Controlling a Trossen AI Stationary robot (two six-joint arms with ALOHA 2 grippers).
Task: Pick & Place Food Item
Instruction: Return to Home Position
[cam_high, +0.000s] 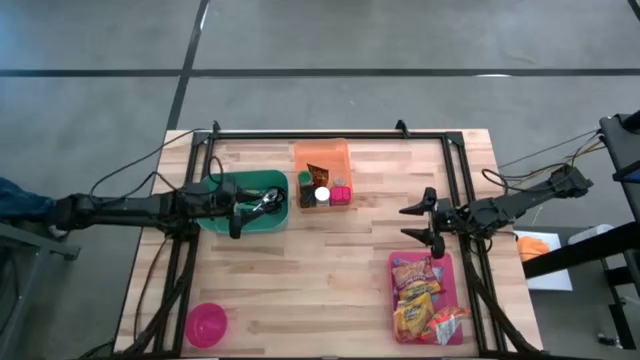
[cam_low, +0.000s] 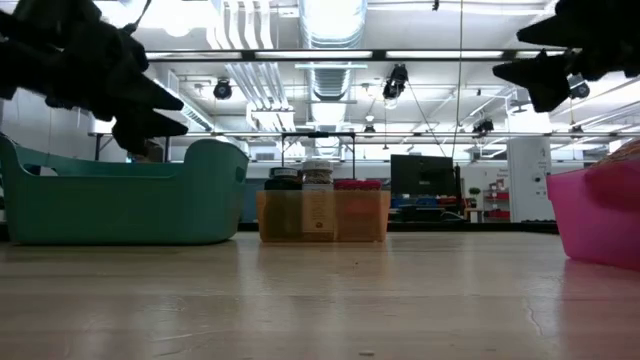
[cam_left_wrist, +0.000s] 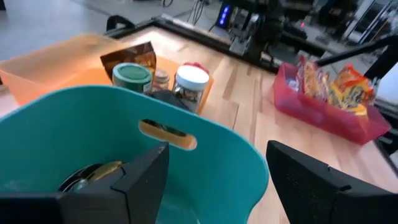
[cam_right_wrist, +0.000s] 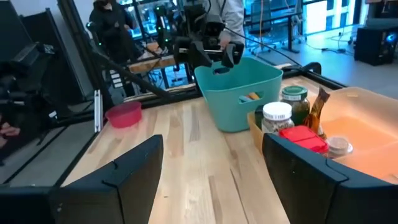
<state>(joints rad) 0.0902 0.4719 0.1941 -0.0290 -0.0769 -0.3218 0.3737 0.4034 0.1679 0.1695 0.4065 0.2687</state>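
My left gripper (cam_high: 238, 208) hangs open over the teal tub (cam_high: 245, 212), its fingers (cam_left_wrist: 140, 177) above the tub's inside and near wall; a metal-topped item (cam_left_wrist: 93, 175) lies in the tub. The orange tray (cam_high: 322, 160) at the far middle holds jars (cam_high: 321, 195) and a brown packet (cam_left_wrist: 132, 59). My right gripper (cam_high: 413, 222) is open above bare table, just beyond the far end of the pink tray (cam_high: 424, 296), which holds several snack packets (cam_high: 415, 300). Neither gripper has anything between its fingers.
A pink bowl (cam_high: 206, 324) sits at the near left corner. A black frame (cam_high: 330, 135) runs along the table's far edge and down both sides. Bare wood (cam_high: 330, 270) lies between the tub, the orange tray and the pink tray. A person (cam_right_wrist: 109, 18) stands beyond the table.
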